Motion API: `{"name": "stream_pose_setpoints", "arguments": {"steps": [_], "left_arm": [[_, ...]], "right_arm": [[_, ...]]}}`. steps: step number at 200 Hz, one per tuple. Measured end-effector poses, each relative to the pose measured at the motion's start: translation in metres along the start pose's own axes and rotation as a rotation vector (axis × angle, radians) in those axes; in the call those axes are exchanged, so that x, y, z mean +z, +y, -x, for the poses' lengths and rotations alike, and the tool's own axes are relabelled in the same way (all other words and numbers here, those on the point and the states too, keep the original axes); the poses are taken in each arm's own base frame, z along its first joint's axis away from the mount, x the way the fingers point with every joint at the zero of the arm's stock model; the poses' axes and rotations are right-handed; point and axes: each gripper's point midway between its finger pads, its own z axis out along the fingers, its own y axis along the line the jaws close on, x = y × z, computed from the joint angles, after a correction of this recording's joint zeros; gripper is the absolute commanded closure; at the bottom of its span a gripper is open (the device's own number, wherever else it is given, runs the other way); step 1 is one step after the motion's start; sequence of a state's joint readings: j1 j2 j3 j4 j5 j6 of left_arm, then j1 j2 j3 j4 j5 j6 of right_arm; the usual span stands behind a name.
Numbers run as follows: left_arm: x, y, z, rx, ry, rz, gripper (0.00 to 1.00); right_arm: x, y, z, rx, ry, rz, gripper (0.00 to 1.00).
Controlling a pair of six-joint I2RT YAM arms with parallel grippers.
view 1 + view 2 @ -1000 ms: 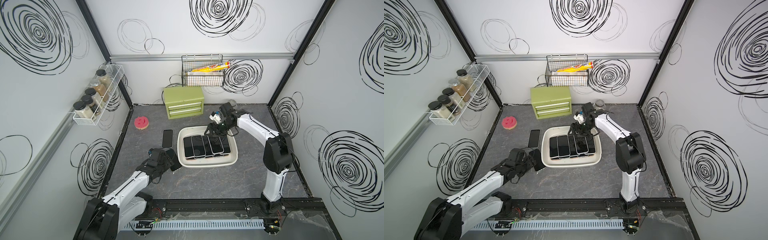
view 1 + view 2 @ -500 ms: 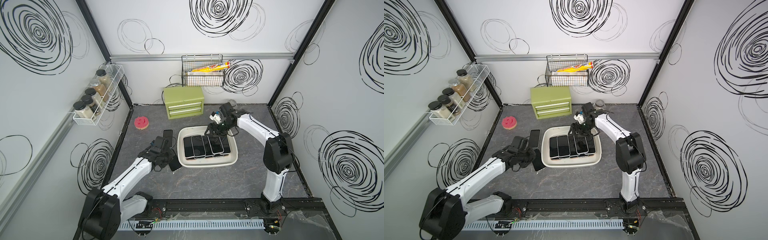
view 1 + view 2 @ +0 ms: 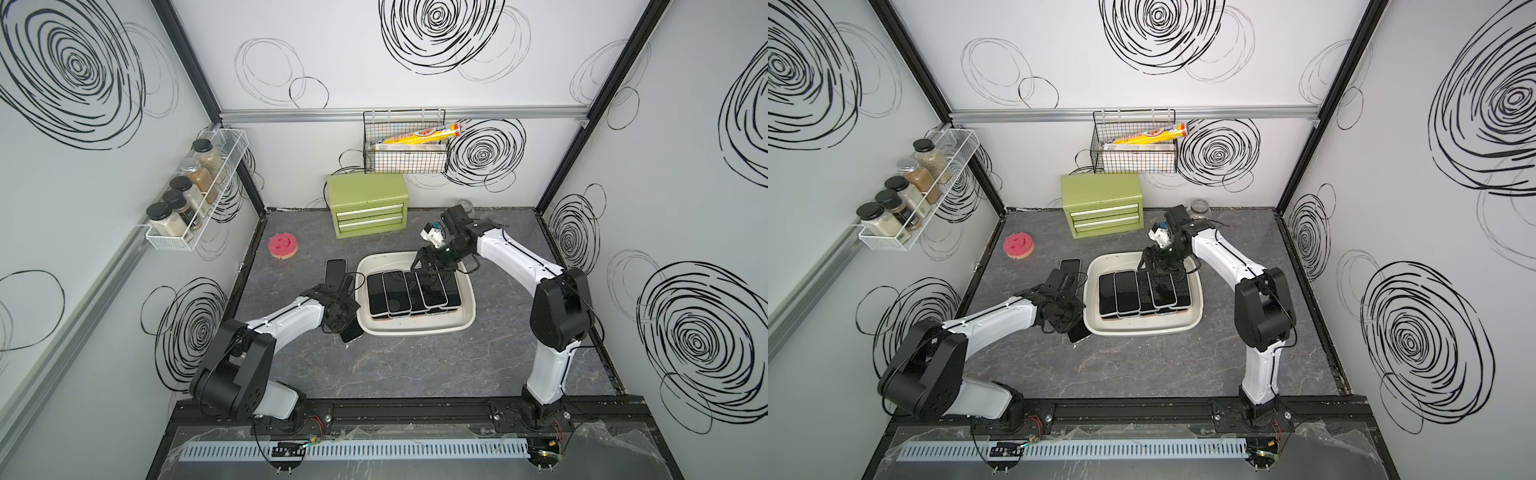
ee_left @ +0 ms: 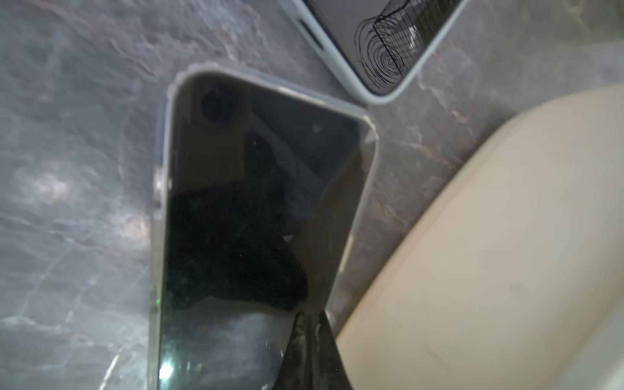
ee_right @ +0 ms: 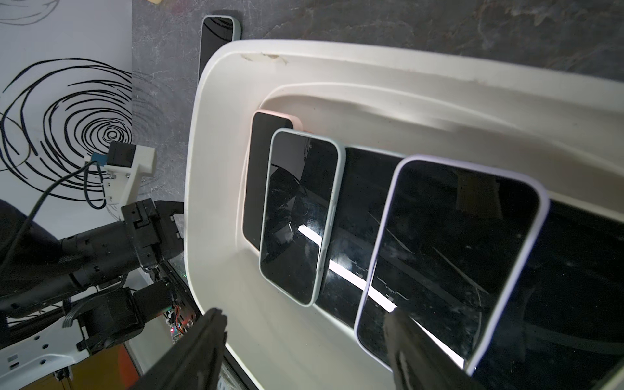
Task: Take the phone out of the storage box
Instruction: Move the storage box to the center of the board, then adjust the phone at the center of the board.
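The white storage box (image 3: 415,330) (image 3: 1142,332) sits mid-floor with several dark phones (image 3: 411,291) (image 3: 1138,293) lying side by side in it. One phone (image 3: 352,333) (image 4: 263,202) lies on the floor against the box's left side, half hidden under my left wrist. My left gripper (image 4: 310,332) is shut on that phone's edge nearest the box wall (image 4: 489,236). My right gripper (image 3: 428,268) (image 5: 304,337) hangs open over the far end of the box, one finger beside a lilac-cased phone (image 5: 449,256).
A second phone (image 3: 336,268) (image 5: 217,37) lies on the floor by the box's far left corner. At the back stand a green drawer chest (image 3: 368,208), a pink sponge (image 3: 283,246) and a glass jar (image 3: 465,204). A wire basket (image 3: 405,153) and a spice rack (image 3: 191,199) hang on the walls.
My left gripper has gone from open to shut, and the left arm has swung toward the back along the box's left side. The floor phone stays put. The right arm has not moved.
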State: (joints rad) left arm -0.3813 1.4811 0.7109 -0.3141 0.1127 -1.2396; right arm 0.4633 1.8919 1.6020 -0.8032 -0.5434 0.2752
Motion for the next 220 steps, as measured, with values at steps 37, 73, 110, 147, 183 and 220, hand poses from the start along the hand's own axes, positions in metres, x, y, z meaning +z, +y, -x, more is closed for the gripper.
{"name": "stream_pose_setpoints", "arguments": {"steps": [37, 73, 110, 147, 183, 220], "left_arm": [[0.010, -0.027, -0.022, 0.043, 0.038, -0.083, 1.00], [0.014, -0.033, -0.028, 0.052, 0.056, -0.105, 1.00], [0.015, -0.027, -0.031, 0.072, 0.064, -0.077, 1.00], [0.010, -0.003, -0.034, 0.116, 0.063, -0.005, 1.00], [0.006, 0.013, -0.034, 0.172, 0.060, 0.052, 1.00], [-0.001, 0.025, -0.032, 0.215, 0.046, 0.099, 1.00]], "right_arm": [[0.002, -0.003, -0.003, 0.002, 0.009, -0.007, 0.21], [0.002, -0.006, -0.009, 0.000, 0.016, -0.014, 0.21], [0.002, -0.007, -0.012, -0.001, 0.017, -0.022, 0.21], [0.001, -0.007, -0.011, -0.003, 0.013, -0.025, 0.21], [0.001, -0.007, -0.011, -0.003, 0.013, -0.025, 0.21], [0.001, -0.007, -0.011, -0.003, 0.013, -0.025, 0.21]]}}
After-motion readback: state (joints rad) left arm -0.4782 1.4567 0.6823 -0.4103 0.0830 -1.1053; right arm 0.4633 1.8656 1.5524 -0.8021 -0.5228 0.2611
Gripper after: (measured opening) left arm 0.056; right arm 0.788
